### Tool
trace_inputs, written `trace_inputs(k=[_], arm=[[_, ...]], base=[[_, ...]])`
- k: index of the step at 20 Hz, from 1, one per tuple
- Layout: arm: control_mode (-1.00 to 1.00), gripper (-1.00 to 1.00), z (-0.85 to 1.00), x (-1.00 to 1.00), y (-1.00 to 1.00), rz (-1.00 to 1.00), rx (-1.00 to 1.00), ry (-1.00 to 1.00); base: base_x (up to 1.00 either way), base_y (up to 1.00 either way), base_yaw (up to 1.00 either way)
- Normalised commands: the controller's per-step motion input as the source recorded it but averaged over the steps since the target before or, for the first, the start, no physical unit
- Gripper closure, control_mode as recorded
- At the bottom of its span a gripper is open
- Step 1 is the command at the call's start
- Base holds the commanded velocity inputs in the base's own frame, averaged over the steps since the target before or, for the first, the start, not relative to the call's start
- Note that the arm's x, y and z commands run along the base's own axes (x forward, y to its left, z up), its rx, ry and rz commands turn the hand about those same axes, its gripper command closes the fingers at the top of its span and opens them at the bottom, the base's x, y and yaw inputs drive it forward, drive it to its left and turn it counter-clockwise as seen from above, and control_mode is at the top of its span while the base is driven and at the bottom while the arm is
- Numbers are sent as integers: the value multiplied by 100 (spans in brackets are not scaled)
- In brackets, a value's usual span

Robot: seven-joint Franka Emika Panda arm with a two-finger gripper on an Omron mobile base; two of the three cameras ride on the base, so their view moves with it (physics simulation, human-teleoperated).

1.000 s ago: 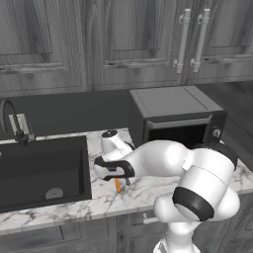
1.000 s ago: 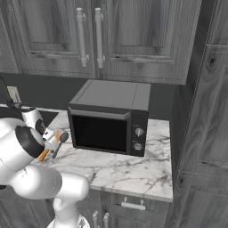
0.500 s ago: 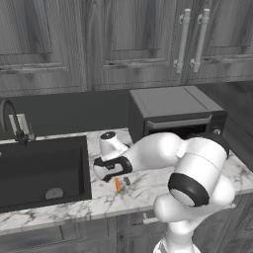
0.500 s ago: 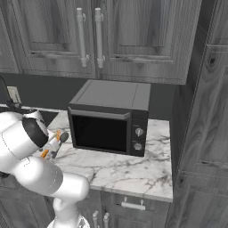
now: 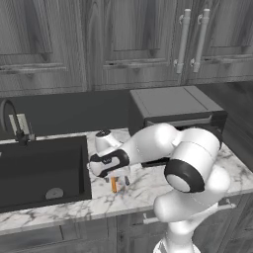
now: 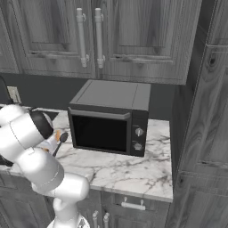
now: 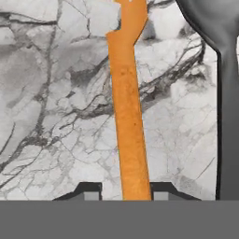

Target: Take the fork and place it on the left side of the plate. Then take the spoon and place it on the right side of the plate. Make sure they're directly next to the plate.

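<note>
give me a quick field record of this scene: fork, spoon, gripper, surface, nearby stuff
fork: orange, flat on the counter, handle running between the fingertips
spoon: dark grey, lying beside the fork, apart from it
gripper: down over the fork handle, fingers close on both sides, grip unconfirmed
surface: marble counter
nearby: microwave, sink

Fork (image 7: 128, 107) lies beside spoon (image 7: 224, 70), seemingly apart.

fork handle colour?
Bright orange, plain; the fork shows best in the hand view, lying on the marble counter.
</note>
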Motion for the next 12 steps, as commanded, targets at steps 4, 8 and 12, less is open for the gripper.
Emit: trace_inputs(k=[4, 8, 12], arm=[[-100, 100, 1, -28, -5, 0, 1, -11], [-100, 100, 21, -51, -24, -2, 1, -22], [-100, 100, 39, -58, -32, -8, 5, -21]], base=[[0, 0, 0], [0, 0, 0], [0, 0, 0]])
